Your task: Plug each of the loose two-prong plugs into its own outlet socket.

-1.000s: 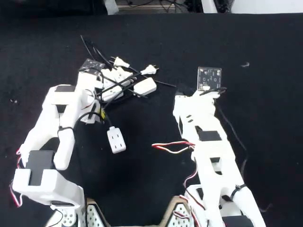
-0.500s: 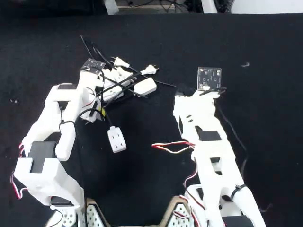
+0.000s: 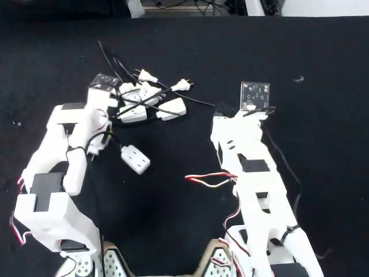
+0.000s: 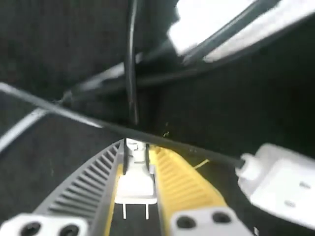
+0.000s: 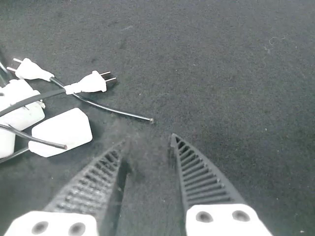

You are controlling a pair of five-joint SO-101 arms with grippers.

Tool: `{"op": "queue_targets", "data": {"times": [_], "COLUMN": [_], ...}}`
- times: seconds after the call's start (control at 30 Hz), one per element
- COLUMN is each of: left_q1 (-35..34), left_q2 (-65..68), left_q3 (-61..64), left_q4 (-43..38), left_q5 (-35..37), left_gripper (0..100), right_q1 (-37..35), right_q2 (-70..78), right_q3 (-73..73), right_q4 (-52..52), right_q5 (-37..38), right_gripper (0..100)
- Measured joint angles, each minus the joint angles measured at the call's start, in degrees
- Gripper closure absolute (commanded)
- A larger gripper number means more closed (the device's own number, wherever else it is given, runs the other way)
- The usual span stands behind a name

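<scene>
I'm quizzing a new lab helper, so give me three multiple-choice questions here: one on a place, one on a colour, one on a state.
1. The outlet block apart from the pile lies: A) beside the left arm B) under the right tool C) at the table's far edge.
2. The loose plugs' cords are: A) red B) black C) white.
3. The left tool is: A) open B) shut on a plug C) shut on an outlet block.
A, it rests by that arm; B, dark cords leave the white plugs; B, a plug sits clamped in it.
</scene>
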Motion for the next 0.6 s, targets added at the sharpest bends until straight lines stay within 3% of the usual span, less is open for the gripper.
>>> {"op": "queue_targets", "data": {"times": [0.33, 0.6], "left_q1": [-10.0, -16.8], "left_q2": [-6.6, -7.6], "left_q3": [-4.3, -4.8], "left_q4": [17.9, 25.8], "left_q5": [-0.6, -16.5], "left_gripper": [97, 97], "right_q1": [0.0, 0.0], "right_q2": [0.0, 0.0], "right_q3": [0.0, 0.0], "right_q4": [0.0, 0.0], "right_q5": [0.0, 0.0], "right_gripper": [88.1, 88.1]}}
